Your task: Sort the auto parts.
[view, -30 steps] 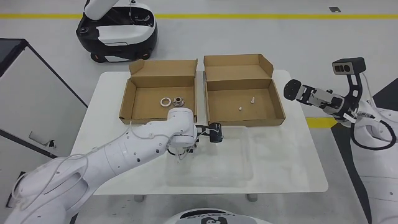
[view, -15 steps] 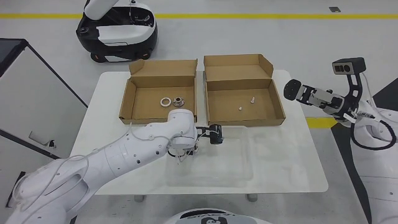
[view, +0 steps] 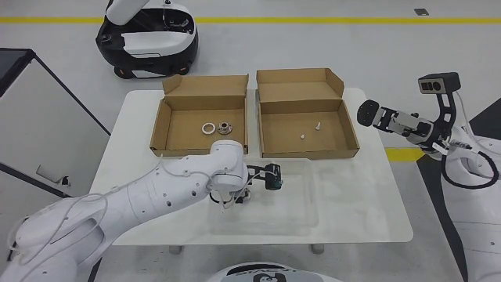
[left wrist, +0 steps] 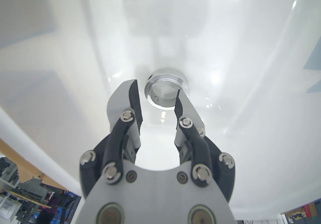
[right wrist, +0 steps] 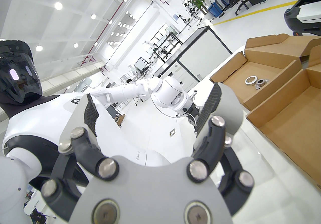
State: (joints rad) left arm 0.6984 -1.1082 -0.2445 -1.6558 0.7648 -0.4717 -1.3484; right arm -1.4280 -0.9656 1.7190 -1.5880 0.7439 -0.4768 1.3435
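A silver metal ring (left wrist: 166, 74) lies on the floor of the clear plastic tray (left wrist: 225, 34). My left gripper (left wrist: 155, 87) is open right over it, one finger left of the ring and the other over its right rim, not closed on it. From above, the left gripper (view: 239, 197) sits at the tray's (view: 293, 204) left end. Off the table's right edge, my right gripper (view: 366, 113) hangs open in the air, with nothing between its fingers (right wrist: 153, 94).
Two open cardboard boxes stand at the back of the table. The left box (view: 176, 129) holds a flat ring (view: 208, 128) and a flanged part (view: 225, 128). The right box (view: 282, 125) holds two small bolts (view: 318, 124). Another robot (view: 149, 35) stands behind the table.
My left wrist has moved a little toward the table's front. The right arm has not moved.
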